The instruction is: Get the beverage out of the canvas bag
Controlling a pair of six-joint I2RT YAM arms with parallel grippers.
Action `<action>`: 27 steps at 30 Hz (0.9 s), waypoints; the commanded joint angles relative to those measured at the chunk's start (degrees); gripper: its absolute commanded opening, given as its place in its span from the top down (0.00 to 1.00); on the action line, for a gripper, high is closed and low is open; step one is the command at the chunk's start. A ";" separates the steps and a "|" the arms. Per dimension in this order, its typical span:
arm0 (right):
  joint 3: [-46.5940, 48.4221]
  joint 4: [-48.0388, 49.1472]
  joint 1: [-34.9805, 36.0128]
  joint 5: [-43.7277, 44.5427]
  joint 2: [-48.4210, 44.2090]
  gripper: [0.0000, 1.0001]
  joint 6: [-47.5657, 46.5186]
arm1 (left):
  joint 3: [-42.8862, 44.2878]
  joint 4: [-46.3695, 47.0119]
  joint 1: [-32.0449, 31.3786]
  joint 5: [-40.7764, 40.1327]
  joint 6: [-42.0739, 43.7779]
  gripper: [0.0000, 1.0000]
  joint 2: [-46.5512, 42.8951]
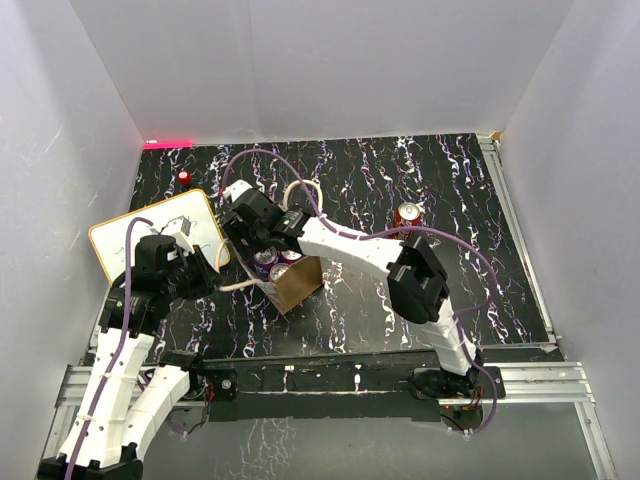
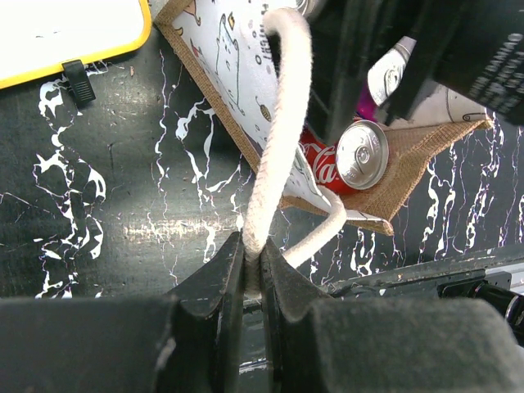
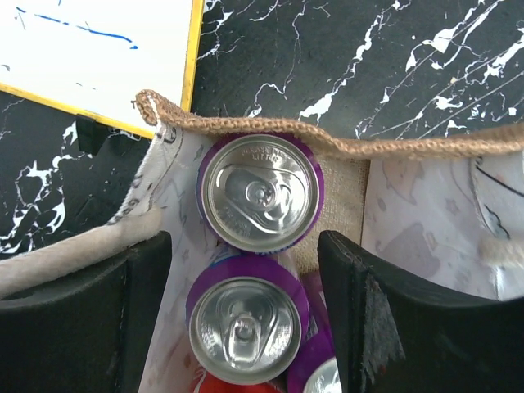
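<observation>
Right claw (image 3: 241,246) is wide open at the mouth of the bag (image 3: 327,144), a purple can (image 3: 246,327) standing upright straight below between its fingers, top facing it, while left claw (image 2: 252,264) pinches the handle (image 2: 274,131).

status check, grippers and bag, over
Left gripper shut on bag handle. Right gripper open, down in the canvas bag, fingers either side of purple cans. Nothing blocking seen.
</observation>
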 commanded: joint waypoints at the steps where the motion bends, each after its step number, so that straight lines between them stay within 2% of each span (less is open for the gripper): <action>1: 4.61 2.64 -0.16 0.23 2.82 0.26 -1.72 | 0.02 -0.92 0.51 -1.28 0.62 1.00 -0.20; 7: 7.55 3.34 -0.73 0.64 7.40 0.26 -2.08 | 0.06 -0.92 0.48 -1.32 0.58 1.00 -0.14; 12: 8.82 4.38 -1.80 0.73 9.80 0.21 -2.11 | 0.06 -0.92 0.55 -1.24 0.62 1.00 0.02; 27: 6.14 12.25 -2.66 -0.32 10.64 0.19 -5.14 | -0.14 -0.80 0.63 -1.48 0.45 1.00 -0.11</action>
